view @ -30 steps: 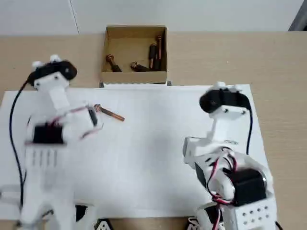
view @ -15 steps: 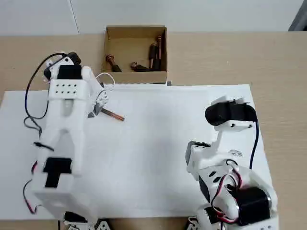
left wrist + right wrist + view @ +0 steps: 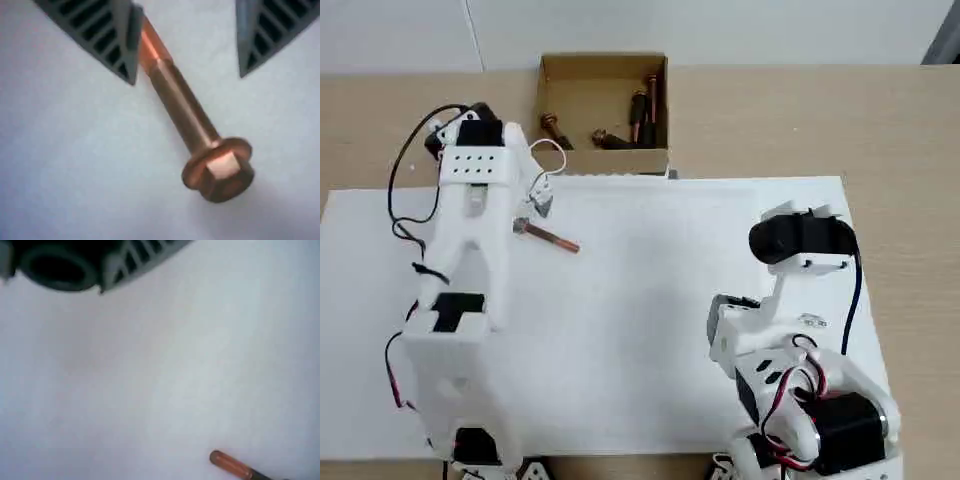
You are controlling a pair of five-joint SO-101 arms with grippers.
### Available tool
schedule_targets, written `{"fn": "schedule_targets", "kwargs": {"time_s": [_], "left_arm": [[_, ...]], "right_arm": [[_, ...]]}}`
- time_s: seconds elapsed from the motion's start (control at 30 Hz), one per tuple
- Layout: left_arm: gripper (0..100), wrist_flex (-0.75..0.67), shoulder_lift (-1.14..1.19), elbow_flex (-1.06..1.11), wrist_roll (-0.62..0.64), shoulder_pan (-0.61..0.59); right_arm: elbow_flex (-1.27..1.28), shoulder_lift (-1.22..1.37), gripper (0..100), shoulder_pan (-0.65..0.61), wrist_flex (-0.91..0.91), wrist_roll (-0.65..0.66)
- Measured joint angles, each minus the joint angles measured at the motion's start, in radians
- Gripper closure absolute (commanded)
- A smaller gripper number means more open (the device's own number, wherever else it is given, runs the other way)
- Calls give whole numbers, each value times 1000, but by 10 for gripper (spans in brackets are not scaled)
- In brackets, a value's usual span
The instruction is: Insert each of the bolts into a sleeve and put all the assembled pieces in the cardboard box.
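A copper bolt (image 3: 549, 237) lies on the white sheet (image 3: 650, 330), its hex head (image 3: 218, 171) toward the left arm's gripper. My left gripper (image 3: 187, 72) is open just above it, and its dark fingers (image 3: 107, 37) stand on either side of the shaft without touching it. My right gripper (image 3: 724, 328) stays low at the near right, shut on a black sleeve (image 3: 56, 269) whose open bore faces the camera. The bolt's tip (image 3: 232, 464) shows far off in the right wrist view. The cardboard box (image 3: 603, 158) sits at the far edge and holds several assembled bolt-and-sleeve pieces (image 3: 638, 115).
The white sheet covers most of the wooden table (image 3: 800, 115). The box stands just beyond the sheet's far edge, close to the left gripper. A wide stretch of bare sheet lies between the two arms.
My left arm has stretched out towards the box, and its gripper has come down over the bolt. The right arm drew back a little and then stopped. The bolt has stayed put.
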Motion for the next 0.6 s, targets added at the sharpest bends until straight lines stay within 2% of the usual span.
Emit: {"fn": "schedule_targets", "kwargs": {"time_s": [0.3,0.5,0.6], "left_arm": [[871,0,175,-118,6,2],[994,-8,245,-170,5,9],[994,-9,269,-190,8,11]], "right_arm": [[61,0,996,2,-5,0],[61,0,996,0,-54,0],[61,0,996,0,-64,0]]}}
